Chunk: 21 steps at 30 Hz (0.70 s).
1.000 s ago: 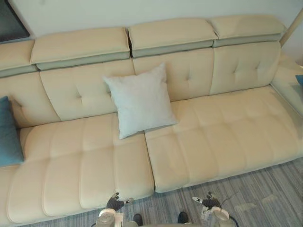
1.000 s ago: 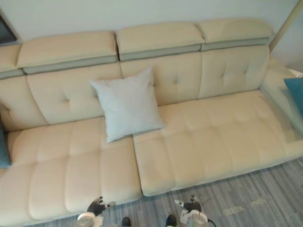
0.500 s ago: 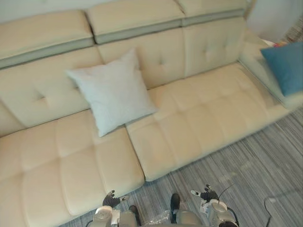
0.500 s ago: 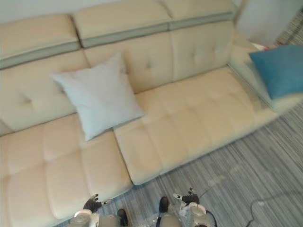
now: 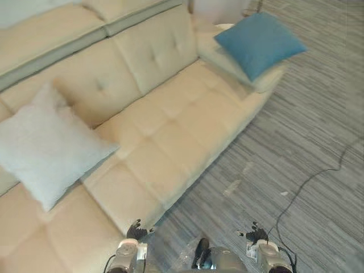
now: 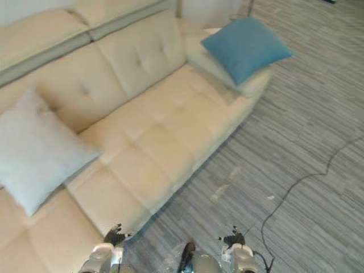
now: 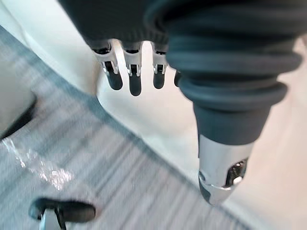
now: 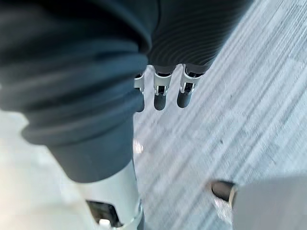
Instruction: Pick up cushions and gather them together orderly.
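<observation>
A pale grey square cushion (image 5: 48, 148) leans against the backrest of the cream sofa (image 5: 170, 142) at the left. A blue cushion (image 5: 259, 42) lies on the sofa's far right armrest end. My left hand (image 5: 136, 232) hangs low by the sofa's front edge, fingers (image 7: 134, 79) straight and holding nothing. My right hand (image 5: 255, 234) hangs over the striped carpet, fingers (image 8: 160, 91) relaxed and empty. Both hands are far from either cushion.
Grey striped carpet (image 5: 307, 142) spreads to the right of the sofa. A thin black cable (image 5: 318, 176) runs across it. Small pale scraps (image 5: 233, 187) lie on the carpet near the sofa's front edge.
The camera has swung to the right: the grey cushion now sits at the left edge and the blue cushion on the armrest has come fully into view. Both hands stay low.
</observation>
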Motion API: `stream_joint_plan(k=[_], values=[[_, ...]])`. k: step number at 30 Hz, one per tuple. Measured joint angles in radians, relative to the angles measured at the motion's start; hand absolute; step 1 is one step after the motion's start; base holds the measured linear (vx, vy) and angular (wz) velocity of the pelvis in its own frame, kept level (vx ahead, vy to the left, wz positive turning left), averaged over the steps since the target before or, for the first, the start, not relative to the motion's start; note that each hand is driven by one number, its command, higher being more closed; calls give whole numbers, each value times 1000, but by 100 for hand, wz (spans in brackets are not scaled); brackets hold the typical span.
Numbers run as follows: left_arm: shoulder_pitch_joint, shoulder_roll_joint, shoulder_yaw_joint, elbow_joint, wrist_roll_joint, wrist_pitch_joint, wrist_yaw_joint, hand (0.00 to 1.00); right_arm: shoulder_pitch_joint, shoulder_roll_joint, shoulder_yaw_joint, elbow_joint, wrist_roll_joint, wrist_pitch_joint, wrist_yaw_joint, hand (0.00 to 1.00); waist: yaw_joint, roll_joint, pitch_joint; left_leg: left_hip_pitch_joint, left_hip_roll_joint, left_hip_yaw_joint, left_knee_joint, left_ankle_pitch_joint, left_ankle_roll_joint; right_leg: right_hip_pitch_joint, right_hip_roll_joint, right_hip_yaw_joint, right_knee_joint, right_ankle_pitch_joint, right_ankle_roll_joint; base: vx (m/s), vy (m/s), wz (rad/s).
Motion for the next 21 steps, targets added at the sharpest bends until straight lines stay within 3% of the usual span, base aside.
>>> stream_joint_plan(k=[1,3,4,6,8,10,11,12,13,14,15,16,17,18,20,21], values=[[1,-3,-4,-7,0,0,-1,0,-6,1,3,1,0,0,-2,0,3,3,8,-30,-75,-71,35,-34,-20,40,16,43,-32,4,-7,272,-126,-133],[8,-5,-14,-23,-1,-3,0,0,0,-9,3,15,1,0,-4,0,11,11,23,-73,-163,-121,32,-71,-11,98,40,100,-75,6,-10,209,-46,-102],[5,-6,-24,-26,-2,-4,-1,0,-1,-11,1,29,2,4,-6,0,20,27,25,-111,-218,-129,-3,-89,-5,127,53,140,-94,5,-12,224,38,-108],[1,-14,-36,-29,-3,-4,-2,0,-3,-11,-16,28,2,7,-9,0,34,33,29,-150,-325,-160,-188,-92,-9,147,56,199,-118,5,-10,291,76,-104],[-1,-32,-36,-40,-20,-4,-3,0,-12,-8,-24,25,2,7,-11,0,52,49,32,-159,-420,-230,-501,-11,-35,178,58,276,-165,0,0,292,102,-103],[4,-37,-33,-40,-23,-6,-4,0,-14,0,-24,25,2,7,-13,0,77,56,26,-119,-431,-234,-611,154,-18,197,59,347,-180,-6,24,349,130,-96],[6,-36,-33,-41,-26,-6,-4,0,-16,13,-27,22,2,7,-14,0,86,46,26,-111,-439,-199,-595,137,51,202,41,376,-168,-30,46,490,155,-89],[3,-41,-33,-42,-33,-4,-4,0,-12,20,-38,17,1,8,-13,0,88,39,29,-105,-440,-169,-572,108,64,195,29,381,-129,-52,69,472,133,-86],[5,-41,-32,-50,-41,-3,-4,0,-3,36,-58,-10,0,8,-14,0,103,32,33,-74,-439,-126,-555,72,73,163,14,386,-10,-90,124,384,106,-73],[9,-42,-33,-52,-42,-3,-3,0,3,45,-64,-23,0,7,-14,0,105,30,34,-50,-438,-107,-550,51,80,137,9,386,80,-105,152,376,102,-85],[19,-39,-34,-52,-41,-1,-4,0,11,59,-63,-37,0,5,-11,0,97,28,34,0,-438,-88,-543,12,87,75,-5,360,268,-106,259,302,77,-65],[23,-37,-37,-52,-41,2,-4,0,22,66,-63,-45,0,3,-11,0,90,28,32,32,-438,-80,-539,-14,87,23,-20,333,404,-93,325,377,79,-50],[22,-36,-41,-52,-41,5,-3,0,35,72,-63,-54,0,2,-10,0,87,24,30,61,-438,-75,-537,-28,87,-18,-42,292,499,-93,320,384,43,-18],[16,-31,-49,-52,-41,10,-3,0,47,75,-64,-51,0,3,-9,0,86,12,28,97,-438,-68,-544,-42,86,-59,-88,228,562,-106,290,472,8,-3],[0,-32,-48,-49,-41,15,-3,0,61,80,-67,-50,0,8,-9,0,80,-4,23,159,-425,-58,-584,-42,86,-98,-158,96,506,-137,216,426,-64,-9],[-2,-33,-46,-48,-41,16,-3,0,58,81,-67,-50,0,8,-9,0,76,0,24,181,-412,-57,-599,-42,86,-109,-164,62,462,-140,200,367,-112,-23]])
